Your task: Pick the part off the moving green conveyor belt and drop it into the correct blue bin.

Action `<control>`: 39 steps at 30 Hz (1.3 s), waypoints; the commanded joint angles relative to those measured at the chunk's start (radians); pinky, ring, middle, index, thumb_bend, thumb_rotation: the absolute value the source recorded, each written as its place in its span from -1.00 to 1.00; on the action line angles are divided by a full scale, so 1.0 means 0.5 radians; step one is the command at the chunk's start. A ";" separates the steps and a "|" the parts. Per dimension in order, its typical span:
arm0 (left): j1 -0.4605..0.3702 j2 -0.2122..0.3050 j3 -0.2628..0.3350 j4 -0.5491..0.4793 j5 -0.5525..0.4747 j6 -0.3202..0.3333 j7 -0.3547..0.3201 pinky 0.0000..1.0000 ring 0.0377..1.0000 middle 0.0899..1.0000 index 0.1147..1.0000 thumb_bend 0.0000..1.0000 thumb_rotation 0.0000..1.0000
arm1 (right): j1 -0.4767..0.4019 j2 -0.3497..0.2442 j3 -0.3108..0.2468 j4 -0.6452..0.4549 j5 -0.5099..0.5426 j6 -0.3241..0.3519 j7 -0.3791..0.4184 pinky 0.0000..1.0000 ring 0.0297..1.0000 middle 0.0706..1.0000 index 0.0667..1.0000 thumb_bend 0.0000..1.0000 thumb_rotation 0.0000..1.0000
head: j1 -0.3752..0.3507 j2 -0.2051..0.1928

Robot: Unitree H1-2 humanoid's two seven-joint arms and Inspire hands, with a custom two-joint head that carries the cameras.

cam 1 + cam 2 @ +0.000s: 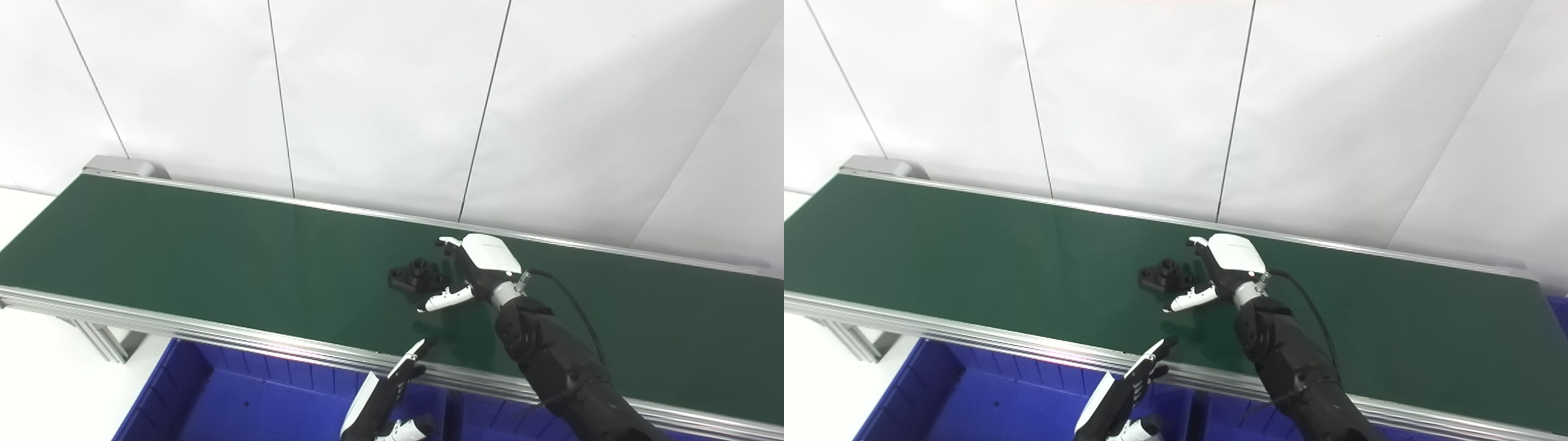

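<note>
The small black part [416, 275] sits on the green conveyor belt [184, 251], about halfway between the belt's far edge and its near edge, and closer to the right end than the left. The right hand [474, 269] is low over the belt just beside the part on its right, with its fingers [446, 299] spread apart and holding nothing; I cannot tell if a fingertip touches the part yet. The left hand [383, 401] waits below the near edge of the belt, over the blue bin [202, 392], fingers apart and empty too. Things could go wrong here. The belt moves, so the part may slide past or bump the hand before the fingers close, and then the hand would grab air. The part is low and has a bumpy shape, so a finger could push it or tip it instead of catching it. A weak hold could also let it fall back on the belt or between the bins. The right eye view shows more of the belt's right end and a bit of blue past that end, which the left eye view cuts off. The left eye view shows more of the wall that splits the bins below the near edge.
</note>
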 commanded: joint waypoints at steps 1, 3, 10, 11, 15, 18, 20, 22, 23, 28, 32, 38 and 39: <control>0.055 -0.114 -0.059 -0.061 -0.002 -0.027 0.011 0.86 0.98 0.96 0.84 0.90 0.72 | -0.124 0.005 -0.001 -0.036 0.005 -0.014 -0.032 0.55 0.59 0.58 0.70 0.99 0.07 | -0.001 0.003; 0.057 -0.111 -0.061 -0.068 0.003 -0.024 0.011 0.85 0.97 0.96 0.85 0.89 0.73 | -0.122 0.005 0.001 -0.036 0.004 -0.017 -0.031 0.53 0.58 0.57 0.68 0.99 0.07 | -0.002 0.005; 0.058 -0.107 -0.063 -0.066 0.009 -0.030 0.012 0.85 0.96 0.96 0.84 0.90 0.73 | -0.120 0.005 0.002 -0.033 0.007 -0.023 -0.035 0.52 0.57 0.56 0.67 0.98 0.06 | -0.005 0.009; 0.059 -0.108 -0.063 -0.067 0.005 -0.027 0.010 0.86 0.97 0.96 0.84 0.90 0.73 | -0.119 0.005 0.002 -0.034 0.007 -0.022 -0.035 0.52 0.57 0.57 0.67 0.99 0.06 | -0.005 0.009; 0.067 -0.107 -0.065 -0.086 -0.020 -0.005 -0.008 0.88 1.00 0.98 0.85 0.90 0.72 | -0.110 0.007 -0.011 -0.031 0.018 -0.030 -0.063 0.27 0.39 0.44 0.63 0.93 -0.12 | -0.004 0.016; 0.068 -0.107 -0.065 -0.082 -0.024 -0.018 -0.008 0.88 0.99 0.98 0.85 0.88 0.71 | -0.105 0.027 -0.042 0.036 0.050 -0.059 -0.156 -0.06 0.12 0.27 0.44 0.75 -0.65 | -0.003 0.021; 0.071 -0.108 -0.066 -0.092 -0.016 -0.009 -0.005 0.88 0.99 0.97 0.85 0.88 0.72 | -0.108 0.034 -0.038 0.099 0.044 -0.065 -0.225 -0.25 -0.14 0.02 0.02 0.19 -0.93 | -0.002 0.027; 0.075 -0.108 -0.067 -0.104 -0.007 0.003 -0.002 0.89 1.00 0.97 0.85 0.89 0.73 | -0.115 0.037 -0.017 0.135 0.026 -0.011 -0.233 -0.29 -0.18 -0.03 -0.08 0.08 -0.98 | -0.002 0.027; 0.077 -0.106 -0.067 -0.108 -0.012 0.005 -0.005 0.90 1.00 0.97 0.85 0.88 0.73 | -0.118 0.038 -0.006 0.152 0.016 0.032 -0.227 -0.30 -0.19 -0.03 -0.09 0.05 -1.00 | -0.003 0.031; 0.087 -0.100 -0.068 -0.133 -0.009 0.013 -0.007 0.90 0.99 0.97 0.85 0.88 0.73 | -0.123 0.025 0.017 0.175 0.026 0.103 -0.149 -0.28 -0.20 -0.04 -0.09 0.04 -1.00 | -0.012 0.039; 0.093 -0.095 -0.067 -0.145 -0.014 0.008 -0.008 0.93 1.00 0.97 0.85 0.86 0.74 | -0.123 0.009 0.032 0.150 0.026 0.135 -0.073 -0.26 -0.19 -0.04 -0.11 0.04 -1.00 | -0.021 0.046; 0.102 -0.090 -0.066 -0.164 -0.019 0.022 -0.011 0.98 1.00 0.97 0.86 0.82 0.74 | -0.110 -0.030 0.021 0.100 0.053 0.169 0.034 -0.29 -0.19 -0.04 -0.09 0.04 -1.00 | -0.034 0.053; 0.103 -0.089 -0.067 -0.167 -0.019 0.023 -0.011 0.98 1.00 0.97 0.86 0.82 0.74 | -0.106 -0.037 0.015 0.095 0.060 0.163 0.037 -0.29 -0.19 -0.04 -0.09 0.04 -1.00 | -0.035 0.054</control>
